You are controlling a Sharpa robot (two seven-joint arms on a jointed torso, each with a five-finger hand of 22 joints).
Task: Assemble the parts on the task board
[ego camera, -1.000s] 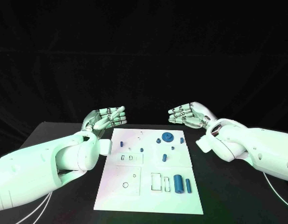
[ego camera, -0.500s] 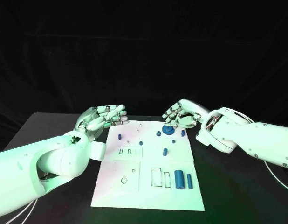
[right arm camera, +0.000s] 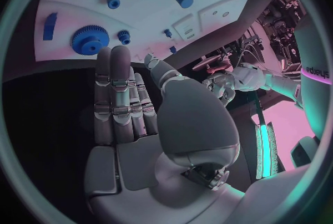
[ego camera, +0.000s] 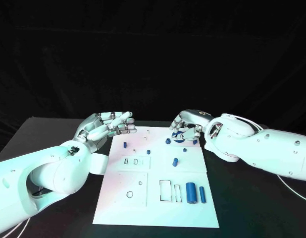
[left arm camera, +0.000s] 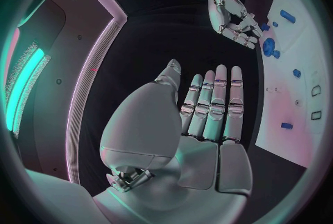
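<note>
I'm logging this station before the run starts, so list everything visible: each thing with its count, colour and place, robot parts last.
table: one, black, under everything.
task board: one, white, in the middle of the table, with outlined slots near its middle and near edge.
large gear: one, blue, at the far end of the board, below the right hand's fingertips.
small gear: one, blue, right beside the large gear.
thick cylinder: one, blue, lying near the board's near right corner.
thin rod: one, blue, lying just right of the thick cylinder.
other small parts: several, blue, scattered over the far half; exact count unclear.
left robot hand: one, silver, fingers apart, holding nothing, by the board's far left corner.
right robot hand: one, silver, holding nothing, above the gears.
</note>
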